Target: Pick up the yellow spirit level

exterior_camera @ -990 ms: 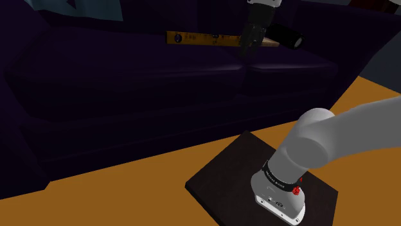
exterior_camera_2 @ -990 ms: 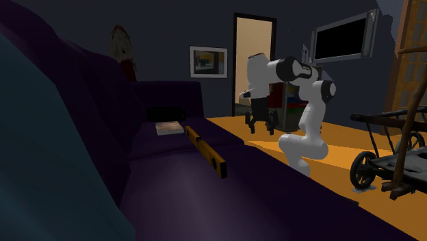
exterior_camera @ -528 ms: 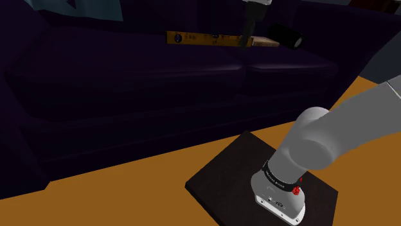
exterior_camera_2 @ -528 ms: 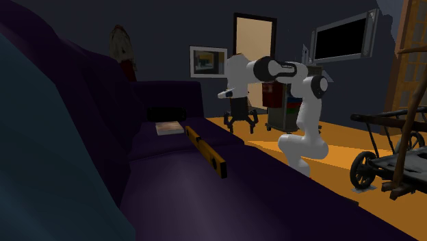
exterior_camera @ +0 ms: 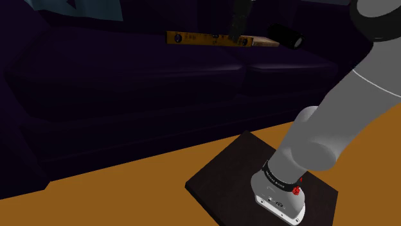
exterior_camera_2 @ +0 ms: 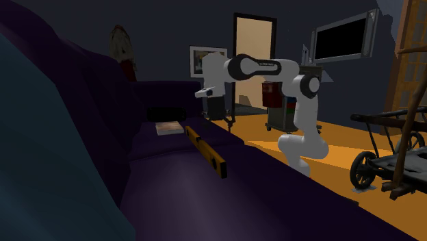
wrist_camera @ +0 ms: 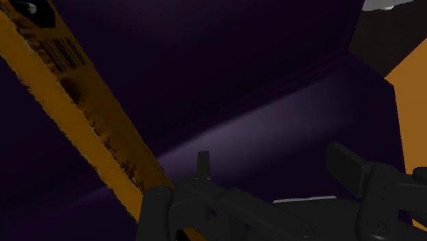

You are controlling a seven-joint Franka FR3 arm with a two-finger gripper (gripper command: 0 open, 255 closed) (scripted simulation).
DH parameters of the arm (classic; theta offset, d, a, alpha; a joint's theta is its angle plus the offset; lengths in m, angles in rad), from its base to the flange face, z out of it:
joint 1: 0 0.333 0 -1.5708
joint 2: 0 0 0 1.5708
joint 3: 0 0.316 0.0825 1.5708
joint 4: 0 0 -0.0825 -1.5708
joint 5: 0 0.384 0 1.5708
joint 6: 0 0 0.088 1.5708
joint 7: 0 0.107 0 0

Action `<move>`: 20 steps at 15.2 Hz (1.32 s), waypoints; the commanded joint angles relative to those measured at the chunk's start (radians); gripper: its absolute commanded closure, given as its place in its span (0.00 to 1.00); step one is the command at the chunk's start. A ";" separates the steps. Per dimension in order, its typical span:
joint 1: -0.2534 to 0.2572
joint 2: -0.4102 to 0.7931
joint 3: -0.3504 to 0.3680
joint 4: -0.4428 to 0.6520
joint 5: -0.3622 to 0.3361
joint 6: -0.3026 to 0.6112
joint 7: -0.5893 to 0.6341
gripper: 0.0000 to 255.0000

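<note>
The yellow spirit level (exterior_camera: pixel 205 40) stands on its long narrow edge on the dark purple sofa seat (exterior_camera: pixel 193 70), along the backrest. In the second exterior view the spirit level (exterior_camera_2: pixel 205 152) runs diagonally across the cushion. My black gripper (exterior_camera_2: pixel 217 120) hangs open just above the seat, close to the level's end nearest the tan book. From the shoulder camera the gripper (exterior_camera: pixel 234 31) overlaps the level's right part. In the wrist view the spirit level (wrist_camera: pixel 82 109) passes beside one finger (wrist_camera: pixel 156 205), and nothing sits between the fingers of the gripper (wrist_camera: pixel 253 192).
A tan book (exterior_camera_2: pixel 170 128) and a black cylinder (exterior_camera: pixel 285 35) lie on the seat past the level's end. The stand (exterior_camera: pixel 257 186) sits on the orange floor (exterior_camera: pixel 128 186). A wheeled cart (exterior_camera_2: pixel 390 164) stands at the second exterior view's right.
The arm has swung from over the orange floor toward the sofa. The open gripper has travelled to just above the seat beside the spirit level. The level has not moved.
</note>
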 commanded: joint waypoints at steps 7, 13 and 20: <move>-0.062 0.391 -0.049 0.442 0.205 -0.112 -0.463 0.00; -0.044 0.358 -0.041 0.320 0.186 -0.017 -0.463 0.00; -0.040 0.351 -0.040 0.291 0.182 0.006 -0.462 1.00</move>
